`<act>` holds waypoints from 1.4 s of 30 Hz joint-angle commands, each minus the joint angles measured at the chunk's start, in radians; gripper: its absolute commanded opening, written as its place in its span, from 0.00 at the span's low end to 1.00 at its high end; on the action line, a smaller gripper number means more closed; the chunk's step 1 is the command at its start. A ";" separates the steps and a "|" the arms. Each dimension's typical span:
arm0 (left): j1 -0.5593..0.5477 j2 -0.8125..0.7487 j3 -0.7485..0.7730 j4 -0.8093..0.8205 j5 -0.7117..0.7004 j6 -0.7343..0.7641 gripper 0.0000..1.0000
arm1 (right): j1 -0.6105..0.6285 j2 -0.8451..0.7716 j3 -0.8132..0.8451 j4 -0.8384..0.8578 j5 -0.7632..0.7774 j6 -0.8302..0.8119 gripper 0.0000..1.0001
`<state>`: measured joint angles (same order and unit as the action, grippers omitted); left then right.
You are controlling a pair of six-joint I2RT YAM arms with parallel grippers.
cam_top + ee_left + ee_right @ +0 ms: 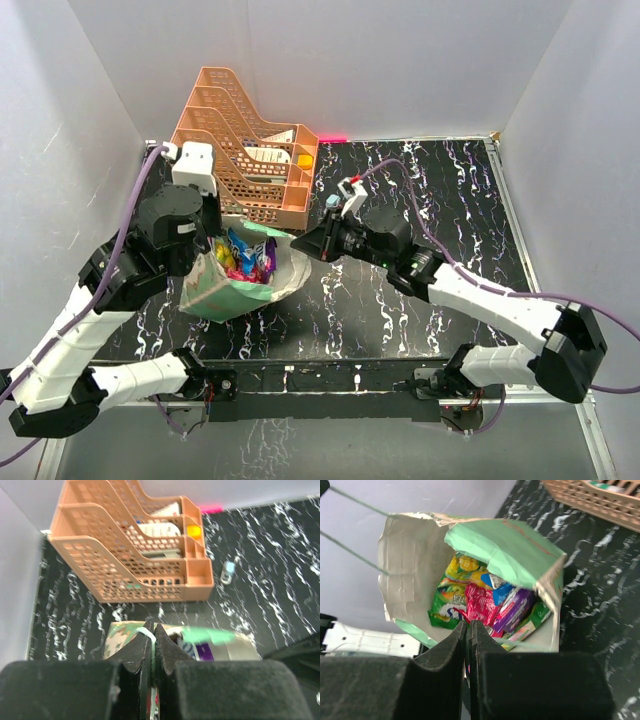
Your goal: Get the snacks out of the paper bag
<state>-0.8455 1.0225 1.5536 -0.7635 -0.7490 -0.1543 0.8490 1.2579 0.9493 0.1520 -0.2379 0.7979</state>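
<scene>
1. Snacks (480,605): all the packets on view (yellow-green, pink, purple, blue) lie heaped inside the paper bag (415,565). None shows outside it, so I judge the removal has not yet begun.

2. Paper bag: it hangs by its handle from the left gripper, above the black marbled table (450,200), just in front of the orange rack (100,580). It is tipped so that its mouth gapes toward the right arm. A mint-green flap folds partly over the opening, leaving the packets reachable from the near side only.

3. Left gripper (152,630): its fingers are pressed together on the white string handle (144,631). In the right wrist view the strings run taut away from the bag's far wall. The evident purpose is to hold the bag up and the mouth open.

4. Right gripper (468,625): its fingers are pressed together, with the tips at the near rim of the bag's mouth, short of the heap. A trace of pink shows between the fingers. Whether they pinch the bag's rim or hold nothing cannot be told.

5. Surroundings: the rack holds papers and a small orange item. A small pale object (228,571) lies on the table beside it, well apart from the bag.

6. Risk, as judged: the crinkly packets overlap, so lifting one may drag its neighbours or snag the flap.
</scene>
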 commanded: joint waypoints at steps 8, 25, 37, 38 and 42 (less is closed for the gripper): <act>0.001 -0.136 -0.231 0.254 0.456 -0.187 0.00 | -0.005 -0.192 -0.203 -0.184 0.133 -0.046 0.10; 0.000 -0.118 -0.252 0.238 0.559 -0.271 0.00 | -0.004 -0.298 -0.146 -0.709 0.500 -0.200 0.45; 0.000 -0.199 -0.201 0.109 0.375 -0.253 0.00 | 0.051 -0.073 0.095 -0.419 0.042 -0.089 0.55; 0.000 -0.207 -0.202 0.091 0.356 -0.258 0.00 | 0.078 -0.035 0.105 -0.381 0.052 -0.057 0.54; 0.000 -0.247 -0.207 -0.004 0.237 -0.310 0.00 | 0.167 0.158 0.241 -0.448 0.237 0.038 0.53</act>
<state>-0.8455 0.8257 1.3018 -0.6979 -0.3649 -0.4229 0.9474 1.2835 1.0698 -0.3611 -0.0628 0.7124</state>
